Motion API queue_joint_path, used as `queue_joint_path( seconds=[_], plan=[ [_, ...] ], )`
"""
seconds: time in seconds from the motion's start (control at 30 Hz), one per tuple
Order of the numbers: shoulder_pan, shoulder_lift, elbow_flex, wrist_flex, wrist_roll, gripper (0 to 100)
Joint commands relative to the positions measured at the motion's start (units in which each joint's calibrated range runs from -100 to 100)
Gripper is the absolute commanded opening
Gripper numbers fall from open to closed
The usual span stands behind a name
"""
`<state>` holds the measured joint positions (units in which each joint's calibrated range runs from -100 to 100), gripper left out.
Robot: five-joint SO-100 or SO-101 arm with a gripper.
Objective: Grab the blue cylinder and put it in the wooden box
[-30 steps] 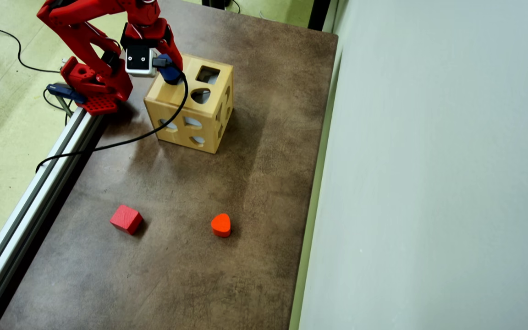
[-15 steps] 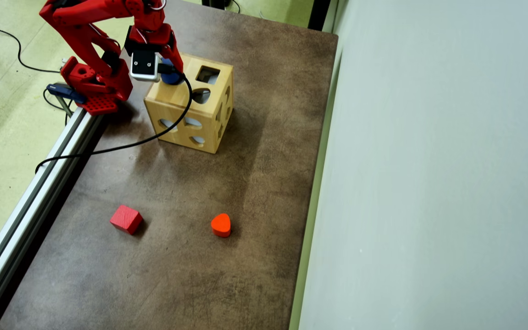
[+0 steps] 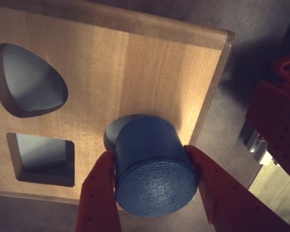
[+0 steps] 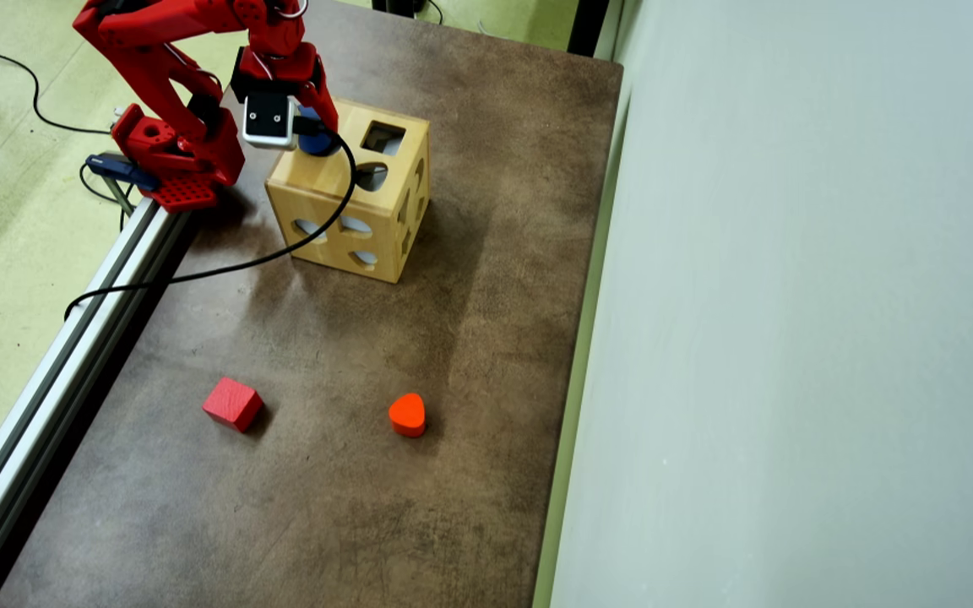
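A brown mottled table (image 4: 419, 355) stood between pale green flooring and a grey wall. At its far left corner the red gripper (image 3: 154, 193) clamped the blue cylinder (image 3: 152, 169) over the round hole in the wooden box (image 3: 150, 72) top. From overhead, arm and camera hid most of the cylinder; the hole showed only as a dark crescent in the wrist view.

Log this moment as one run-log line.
phase: insertion | hand: shut on blue cylinder | cylinder: over round hole in wooden box top | red cube, orange heart: on table
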<state>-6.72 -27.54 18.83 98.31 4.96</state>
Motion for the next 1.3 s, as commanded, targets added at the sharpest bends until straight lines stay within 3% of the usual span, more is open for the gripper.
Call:
queue_joint_path(
  seconds=[0.0, 0.47, 0.83, 1.27],
  plan=[
    [0.2, -0.3, -4.8, -0.2, -0.1, 3],
    [0.0, 2.1, -4.8, -0.2, 0.1, 4],
    [-0.3, 1.9, -4.2, -0.2, 0.1, 19],
    [-0.5, 1.9, -5.4, -0.2, -0.2, 18]
  ],
)
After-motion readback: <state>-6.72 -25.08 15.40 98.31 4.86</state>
